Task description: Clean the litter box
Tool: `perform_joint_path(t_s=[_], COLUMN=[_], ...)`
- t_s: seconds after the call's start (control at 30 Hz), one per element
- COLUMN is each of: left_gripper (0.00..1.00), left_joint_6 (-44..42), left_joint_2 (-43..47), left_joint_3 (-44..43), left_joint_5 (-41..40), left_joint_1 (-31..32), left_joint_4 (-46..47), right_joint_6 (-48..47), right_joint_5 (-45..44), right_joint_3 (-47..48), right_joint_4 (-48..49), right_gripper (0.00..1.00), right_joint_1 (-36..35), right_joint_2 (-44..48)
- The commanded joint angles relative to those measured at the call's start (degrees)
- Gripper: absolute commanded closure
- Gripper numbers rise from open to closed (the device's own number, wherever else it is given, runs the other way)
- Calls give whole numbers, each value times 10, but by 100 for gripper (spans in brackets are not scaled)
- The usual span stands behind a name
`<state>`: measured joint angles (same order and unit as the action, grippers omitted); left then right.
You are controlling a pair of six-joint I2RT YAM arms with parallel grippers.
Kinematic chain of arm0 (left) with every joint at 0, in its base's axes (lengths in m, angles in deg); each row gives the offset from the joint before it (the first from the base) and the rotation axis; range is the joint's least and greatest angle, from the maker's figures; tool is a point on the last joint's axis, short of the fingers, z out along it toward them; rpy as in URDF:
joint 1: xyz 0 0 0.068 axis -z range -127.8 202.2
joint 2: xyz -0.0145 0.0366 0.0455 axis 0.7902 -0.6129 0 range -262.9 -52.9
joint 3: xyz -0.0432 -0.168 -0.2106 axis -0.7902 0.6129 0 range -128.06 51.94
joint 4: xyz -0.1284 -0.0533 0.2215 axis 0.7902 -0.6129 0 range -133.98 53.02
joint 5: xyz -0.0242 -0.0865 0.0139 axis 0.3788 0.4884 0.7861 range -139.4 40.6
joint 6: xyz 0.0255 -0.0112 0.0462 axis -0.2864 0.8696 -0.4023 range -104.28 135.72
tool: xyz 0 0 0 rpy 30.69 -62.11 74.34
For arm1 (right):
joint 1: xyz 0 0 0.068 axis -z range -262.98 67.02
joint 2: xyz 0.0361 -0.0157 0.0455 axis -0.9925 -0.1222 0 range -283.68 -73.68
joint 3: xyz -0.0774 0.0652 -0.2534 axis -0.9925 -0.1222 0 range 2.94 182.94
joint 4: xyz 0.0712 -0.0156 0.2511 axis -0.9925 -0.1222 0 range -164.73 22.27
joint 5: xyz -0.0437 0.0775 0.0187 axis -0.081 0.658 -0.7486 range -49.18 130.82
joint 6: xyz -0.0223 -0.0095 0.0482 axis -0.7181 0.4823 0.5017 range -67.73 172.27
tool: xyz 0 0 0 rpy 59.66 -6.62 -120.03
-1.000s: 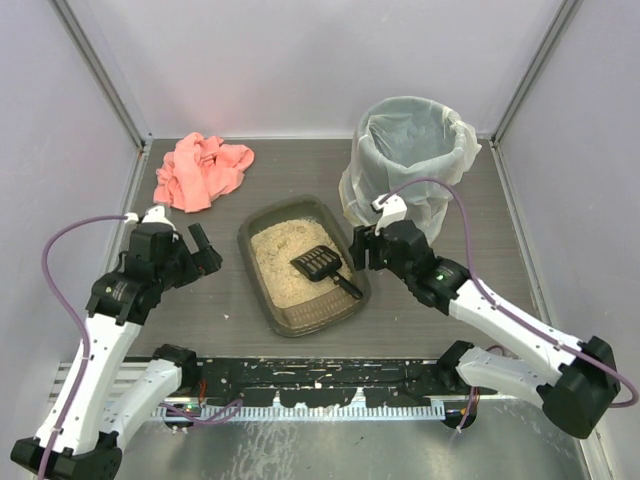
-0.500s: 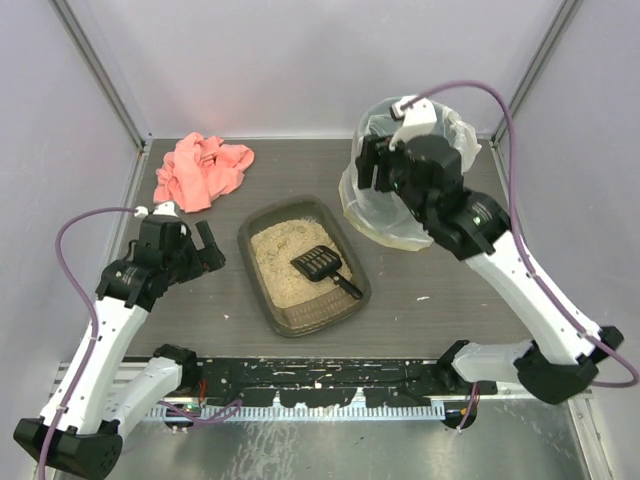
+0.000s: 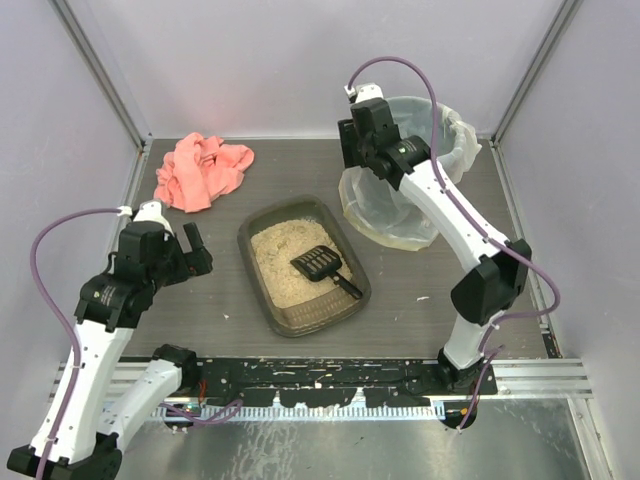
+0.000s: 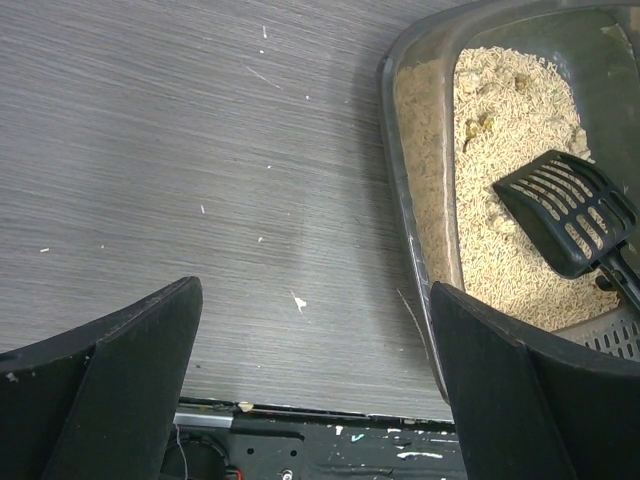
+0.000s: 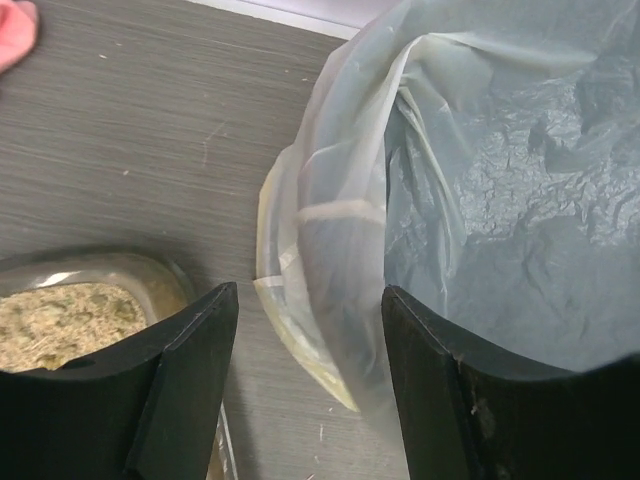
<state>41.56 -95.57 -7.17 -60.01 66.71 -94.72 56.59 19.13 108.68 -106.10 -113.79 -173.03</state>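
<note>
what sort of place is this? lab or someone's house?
Most likely a robot test cell, not a home: plain pale wall panels on metal framing box in a grey table, with a mounting rail at its near edge. The litter box, lined bin and pink cloth look staged.

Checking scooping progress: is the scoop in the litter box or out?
In: the black scoop lies wholly inside the litter box rim.

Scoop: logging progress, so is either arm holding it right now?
No, the scoop lies in the litter box, with neither arm touching it.
</note>
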Motion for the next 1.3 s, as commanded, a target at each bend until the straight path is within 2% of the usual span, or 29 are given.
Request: perform_joint_path(t_s=[0.0, 0.1, 0.4, 0.77, 0.9, 1.03, 1.27], left_gripper=[2, 2, 2, 2, 2, 2, 2], left_joint_6=[-13, -13, -13, -17, -18, -17, -18], left_joint_2=[6, 10, 13, 0, -3, -3, -1], left_joint_3=[1, 3, 6, 7, 8, 8, 8], left_joint_5=[-6, -11, -11, -1, 1, 3, 1], left_joint_1=[-3, -3, -3, -3, -3, -3, -3], left_joint_4=[9, 10, 12, 17, 19, 18, 18], right_joint_6=[-24, -32, -44, -92, -111, -151, -171], right_joint_5=[12, 9, 33, 172, 208, 208, 268], right_joint_3=[65, 95, 161, 185, 171, 175, 301], right_joint_4=[8, -3, -19, 7, 44, 95, 99], right_gripper=[35, 39, 70, 95, 98, 99, 99], right_joint_1=[14, 21, 32, 31, 27, 13, -8], right_joint_2=[-34, -69, -136, -131, -121, -134, -229])
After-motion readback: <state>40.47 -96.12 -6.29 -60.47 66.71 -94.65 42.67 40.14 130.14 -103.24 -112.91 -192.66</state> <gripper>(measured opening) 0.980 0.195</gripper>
